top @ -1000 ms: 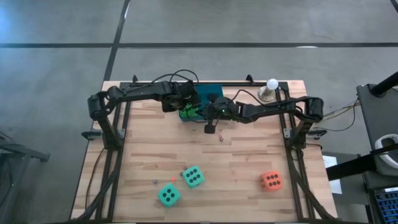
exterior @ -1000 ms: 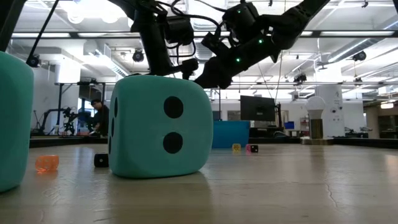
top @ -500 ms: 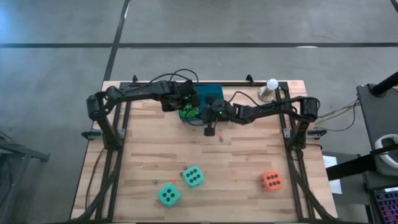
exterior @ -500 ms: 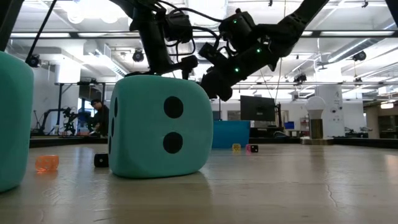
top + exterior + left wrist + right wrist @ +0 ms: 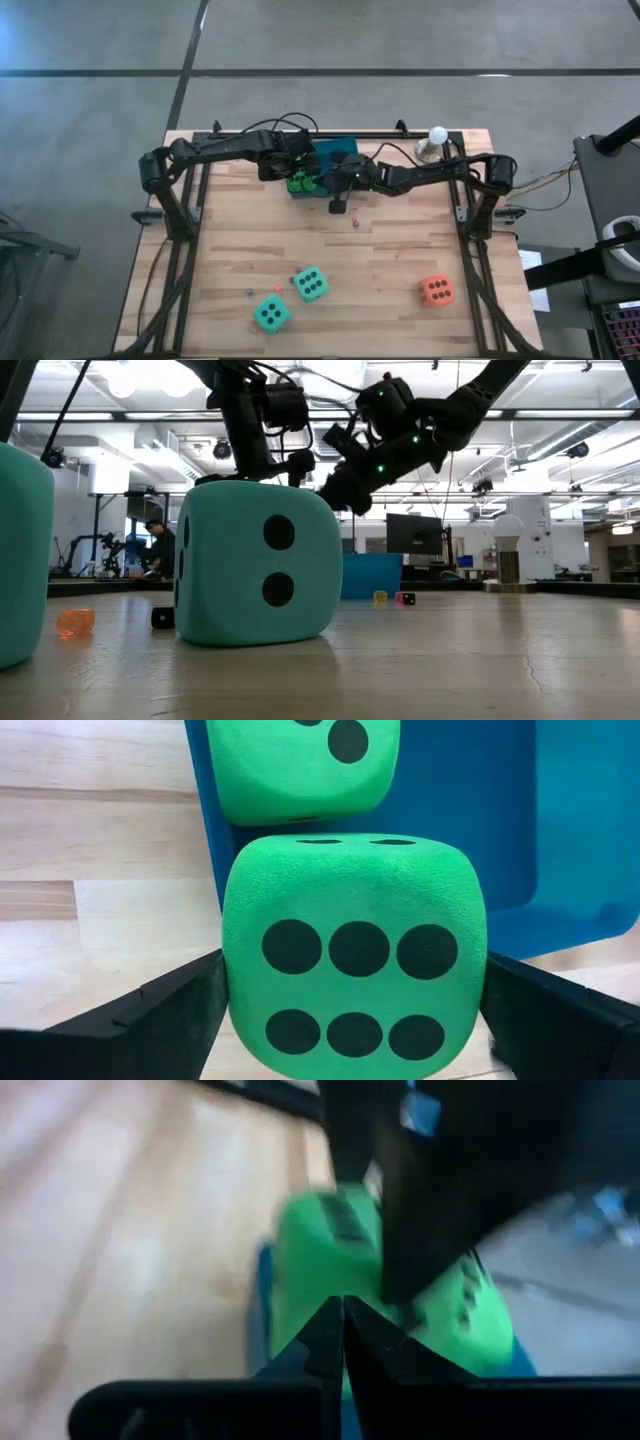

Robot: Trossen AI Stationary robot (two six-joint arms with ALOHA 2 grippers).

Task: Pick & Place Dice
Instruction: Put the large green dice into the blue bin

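the left gripper (image 5: pixel 350 1010) spans a bright green die (image 5: pixel 354 952) with its fingers wide, apparently to set it at the blue tray's (image 5: pixel 470 830) edge beside another green die (image 5: pixel 300 765). right gripper (image 5: pixel 335 207) hovers nearby, pinched closed, empty.

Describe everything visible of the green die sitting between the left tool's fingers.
The green die is a bright green, soft-looking foam cube with rounded edges, its six-pip face toward the wrist camera. It sits between the left tool's wide-spread fingers, at the blue tray's near edge. A second green die lies just behind it in the tray.
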